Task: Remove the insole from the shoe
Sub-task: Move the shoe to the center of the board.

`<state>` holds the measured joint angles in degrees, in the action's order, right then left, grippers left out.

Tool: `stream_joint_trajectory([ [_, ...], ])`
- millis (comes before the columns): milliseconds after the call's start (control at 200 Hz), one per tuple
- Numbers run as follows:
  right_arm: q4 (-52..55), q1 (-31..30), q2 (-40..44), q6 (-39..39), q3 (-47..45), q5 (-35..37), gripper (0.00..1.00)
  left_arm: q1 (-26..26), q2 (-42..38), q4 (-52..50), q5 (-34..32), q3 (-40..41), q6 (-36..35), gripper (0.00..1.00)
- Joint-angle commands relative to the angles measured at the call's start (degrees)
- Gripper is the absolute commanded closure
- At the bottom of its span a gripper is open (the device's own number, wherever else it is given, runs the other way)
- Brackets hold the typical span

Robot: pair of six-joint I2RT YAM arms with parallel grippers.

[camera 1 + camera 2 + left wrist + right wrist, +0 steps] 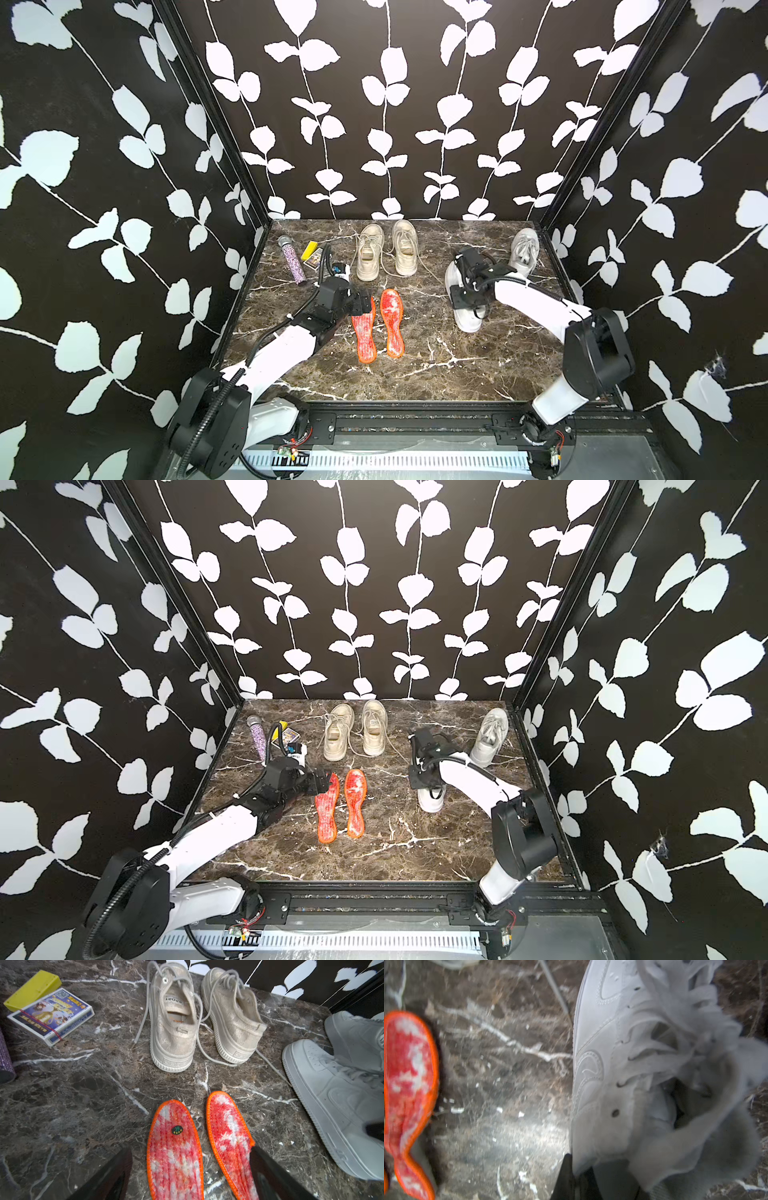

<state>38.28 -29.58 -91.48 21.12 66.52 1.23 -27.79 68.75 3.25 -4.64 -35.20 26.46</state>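
The right claw (576, 1169) is closed against the white shoe (467, 321), at three o'clock of two orange insoles (392, 324) lying loose on the table (436, 374). The left claw (365, 302) hangs open over the nine o'clock one. The shoe's own insole is hidden; probably pin the shoe, then reach inside.

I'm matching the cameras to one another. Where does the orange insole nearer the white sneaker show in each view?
Both top views: the orange insole lies mid-table, between the stickered insole and the white sneaker.
Left wrist: again between those two.
Right wrist: across bare marble from the sneaker.
Shared landmark: the white sneaker, seen in all four views.
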Motion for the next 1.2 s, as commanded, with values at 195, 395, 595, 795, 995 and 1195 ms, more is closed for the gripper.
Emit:
stream_joint_trajectory([
  [195,-2.3,-9.4,4.8,6.1,-2.5,-0.1,1.0,0.3,3.0,-0.4,2.2,-3.7,3.9,0.12],
  [395,-4.6,-16.3,2.6,10.1,-1.3,0.0,1.0,-0.2,3.8,-0.5,2.9,-4.5,4.9,0.13],
  [595,-5.8,-19.8,1.0,11.7,-0.5,-0.1,1.0,-0.8,3.2,-2.1,2.9,-4.4,4.8,0.13],
  [795,-5.5,-19.9,2.8,11.5,-0.4,1.1,0.78,-1.8,3.0,-2.9,2.7,-4.5,4.6,0.13],
  [995,-3.6,-19.7,7.8,9.4,0.3,3.7,0.7,-5.6,4.3,-5.4,0.7,-7.4,2.6,0.14],
  [1195,-2.8,-15.2,15.7,7.6,-2.2,7.9,0.67,-11.4,7.4,-6.2,0.7,-11.2,0.7,0.15],
])
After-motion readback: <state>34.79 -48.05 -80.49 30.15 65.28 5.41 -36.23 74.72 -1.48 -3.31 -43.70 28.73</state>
